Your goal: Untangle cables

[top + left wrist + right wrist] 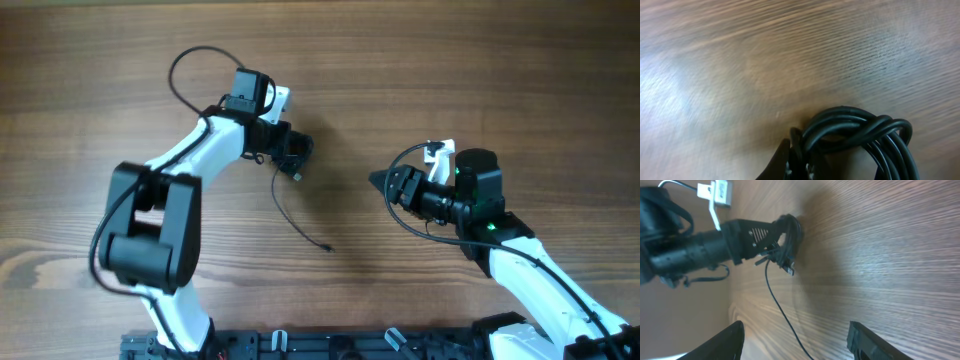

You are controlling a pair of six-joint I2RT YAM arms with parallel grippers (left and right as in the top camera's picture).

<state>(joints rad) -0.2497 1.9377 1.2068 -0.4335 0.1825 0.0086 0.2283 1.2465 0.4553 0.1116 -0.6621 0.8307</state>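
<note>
- Cables (860, 125): one coiled black bundle, with one thin strand (299, 225) trailing from it across the table.
- Left gripper (288, 150): closed around the bundle.
- Right gripper (796, 337): fingers spread wide, holding nothing, well apart from the bundle.
- Surface: one brown wood-grain table (480, 70); no room visible beyond it.

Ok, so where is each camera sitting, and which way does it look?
Overhead: fixed above the brown wooden table, looking straight down; both white-and-black arms show, with the left gripper and right gripper.
Left wrist: on the left arm, looking down close; its dark fingertip shows by the coiled bundle of thin black cables.
Right wrist: on the right arm, looking across the table at the left gripper; its own open fingers show below.
Shared: overhead and right wrist both show that bundle and one loose black strand.
</note>
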